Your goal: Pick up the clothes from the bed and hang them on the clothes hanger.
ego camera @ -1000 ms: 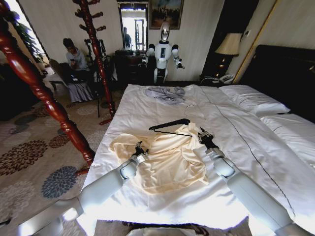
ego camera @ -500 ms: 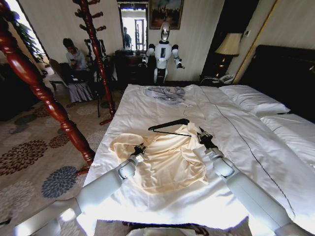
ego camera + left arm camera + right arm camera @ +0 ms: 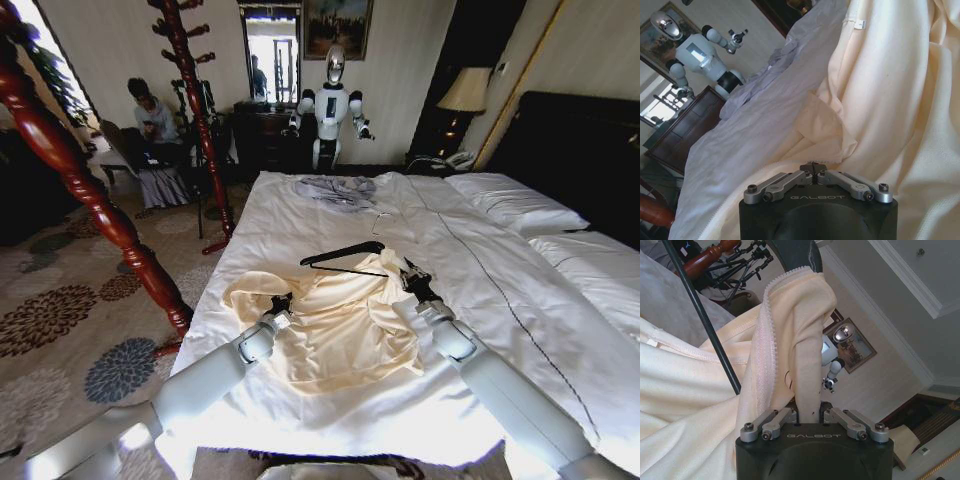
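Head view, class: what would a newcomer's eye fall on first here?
The cream garment crumpled on the white bed, with the left claw and right claw each shut on its fabric. Just beyond, a dark hanger sits at its far edge.

Both arms reach forward, bent at the elbows. The left gripper [image 3: 281,301] is closed, pointing far. The right gripper [image 3: 408,275] is clamped, angled far-left.
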Robot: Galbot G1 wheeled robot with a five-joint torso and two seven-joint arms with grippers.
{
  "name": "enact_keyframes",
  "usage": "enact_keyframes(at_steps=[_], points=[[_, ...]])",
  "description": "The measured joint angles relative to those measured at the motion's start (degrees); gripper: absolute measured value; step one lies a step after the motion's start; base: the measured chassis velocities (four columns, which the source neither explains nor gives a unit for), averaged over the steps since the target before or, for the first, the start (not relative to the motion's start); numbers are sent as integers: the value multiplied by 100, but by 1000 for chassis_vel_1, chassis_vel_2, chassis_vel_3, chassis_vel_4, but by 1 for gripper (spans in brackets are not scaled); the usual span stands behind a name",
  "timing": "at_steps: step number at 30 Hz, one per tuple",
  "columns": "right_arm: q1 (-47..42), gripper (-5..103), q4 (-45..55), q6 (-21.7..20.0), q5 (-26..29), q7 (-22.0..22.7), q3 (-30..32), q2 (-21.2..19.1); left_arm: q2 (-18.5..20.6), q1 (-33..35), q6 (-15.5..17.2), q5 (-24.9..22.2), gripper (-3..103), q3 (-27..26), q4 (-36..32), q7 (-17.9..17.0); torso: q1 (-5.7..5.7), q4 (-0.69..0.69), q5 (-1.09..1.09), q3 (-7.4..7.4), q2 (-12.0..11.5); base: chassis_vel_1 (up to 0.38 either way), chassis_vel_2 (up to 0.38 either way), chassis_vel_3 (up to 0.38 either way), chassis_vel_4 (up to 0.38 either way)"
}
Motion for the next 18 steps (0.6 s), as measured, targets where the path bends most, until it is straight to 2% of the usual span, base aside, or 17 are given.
enact_keyframes(at_steps=[2,6,8,11,13,17,18], points=[[4,18,0,-4,-4,0,-2,0,41,2,37,-30,-2,32,-70,20,0,0,0,0,0,0,0,0,0],[33,18,-4,-21,-9,-5,-5,2,251,-11,231,-37,20,227,-357,70,0,2,0,0,0,0,0,0,0],[38,18,-11,-21,-13,-6,-5,6,256,-13,238,-23,20,243,-364,71,0,1,0,0,0,0,0,0,0],[42,18,-37,-20,-36,-8,-7,28,188,-27,245,89,36,275,-287,65,0,-1,0,0,0,0,0,0,0],[36,18,-36,-19,-38,-8,-7,29,166,-33,240,109,36,277,-260,63,0,-1,0,0,0,0,0,0,0],[0,18,-14,-19,-39,-10,-4,21,66,-83,177,146,57,326,-166,14,0,0,1,0,0,0,0,0,0],[0,18,-14,-19,-39,-10,-4,21,66,-83,177,146,57,326,-166,14,0,0,1,0,0,0,0,0,0]])
